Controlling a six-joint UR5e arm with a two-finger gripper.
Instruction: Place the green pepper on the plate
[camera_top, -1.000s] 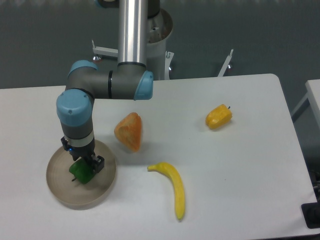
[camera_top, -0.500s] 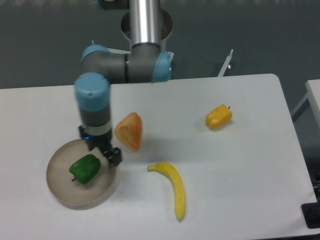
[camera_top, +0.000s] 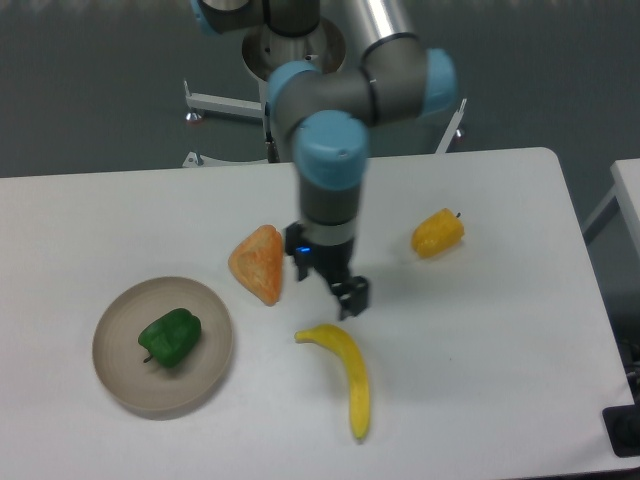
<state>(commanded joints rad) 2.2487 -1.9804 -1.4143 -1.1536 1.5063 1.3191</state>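
Camera: green pepper (camera_top: 170, 337) on plate (camera_top: 120, 380).

Arm bent downward, claw (camera_top: 343, 292) empty, pointing at table

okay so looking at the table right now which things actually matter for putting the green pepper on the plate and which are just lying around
Part of the job:
green pepper, lying in the plate
plate
gripper, holding nothing, away from the plate above the banana's stem end

Just lying about:
banana
orange wedge-shaped piece
yellow-orange pepper
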